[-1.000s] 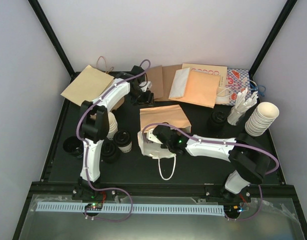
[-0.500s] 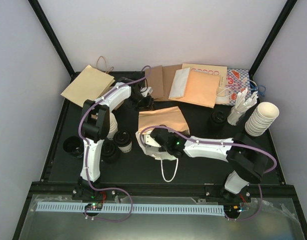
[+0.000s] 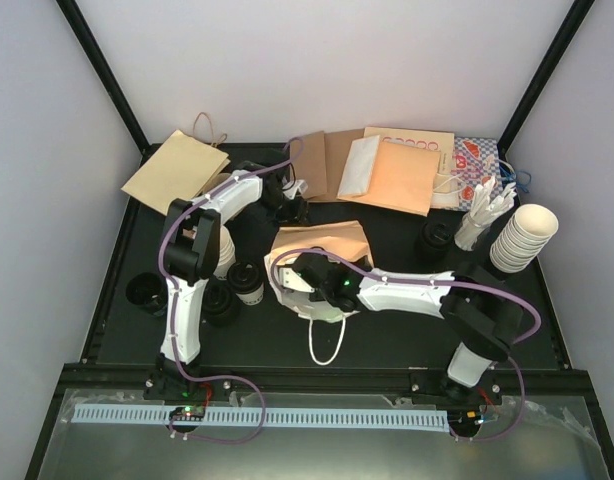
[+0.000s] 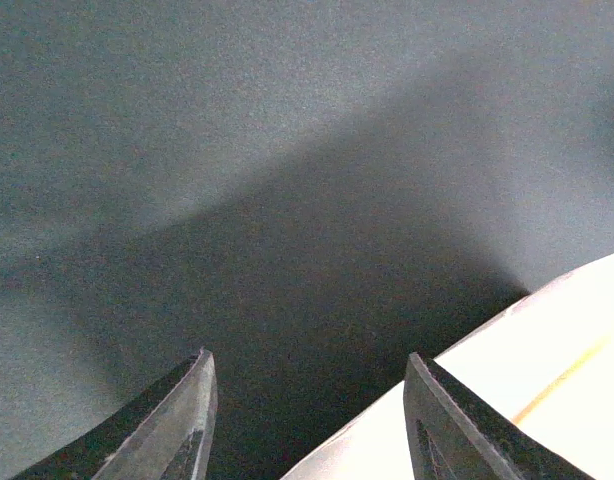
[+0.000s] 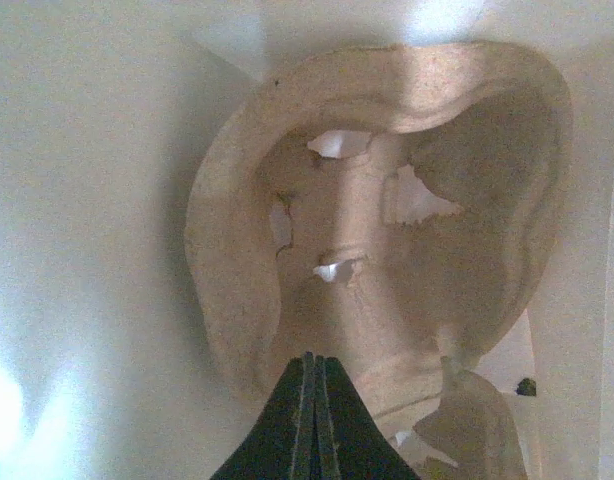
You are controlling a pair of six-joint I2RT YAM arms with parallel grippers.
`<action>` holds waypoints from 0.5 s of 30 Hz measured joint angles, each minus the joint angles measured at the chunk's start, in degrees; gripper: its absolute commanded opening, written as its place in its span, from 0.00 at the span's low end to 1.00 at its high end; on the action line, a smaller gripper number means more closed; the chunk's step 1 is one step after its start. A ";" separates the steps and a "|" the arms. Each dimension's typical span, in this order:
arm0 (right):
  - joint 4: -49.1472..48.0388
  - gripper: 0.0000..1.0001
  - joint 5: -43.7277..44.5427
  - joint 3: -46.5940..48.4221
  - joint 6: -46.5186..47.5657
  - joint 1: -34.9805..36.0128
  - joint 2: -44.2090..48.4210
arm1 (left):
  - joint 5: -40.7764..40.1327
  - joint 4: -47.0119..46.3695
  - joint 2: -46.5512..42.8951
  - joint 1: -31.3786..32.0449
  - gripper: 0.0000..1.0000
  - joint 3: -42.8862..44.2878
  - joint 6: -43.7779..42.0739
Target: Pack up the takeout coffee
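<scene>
Lidded cup (image 3: 249, 283) stands upright just left of the closed right end effector (image 5: 309, 362), below-left of the parted, empty left end effector (image 4: 307, 368).

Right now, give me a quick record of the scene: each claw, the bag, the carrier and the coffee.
Left claw: open, empty, over bare table
Right claw: shut, inside the white bag
Pulp carrier: inside the bag, in front of the right claw
Lidded cup: upright on the table, left of the bag, not packed
</scene>
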State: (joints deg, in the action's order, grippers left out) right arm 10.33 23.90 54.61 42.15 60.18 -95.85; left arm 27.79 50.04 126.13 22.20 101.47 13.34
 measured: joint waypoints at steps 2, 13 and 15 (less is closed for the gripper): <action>0.04 0.01 -0.11 0.48 0.00 0.00 -0.76 | 0.44 -0.63 -0.04 0.00 0.51 -0.79 -0.28; 3.82 0.01 -0.76 1.01 -3.23 1.40 -0.83 | 0.70 -3.34 -3.74 0.44 0.51 -6.10 -0.48; 3.87 0.01 0.33 0.00 -3.98 2.95 0.07 | 0.33 -3.28 -4.42 0.94 0.51 -6.71 -0.48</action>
State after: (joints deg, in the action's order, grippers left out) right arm 14.20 24.23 54.61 38.17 63.13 -95.79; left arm 28.12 46.76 121.71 23.14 94.76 12.86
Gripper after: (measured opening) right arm 0.017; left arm 0.504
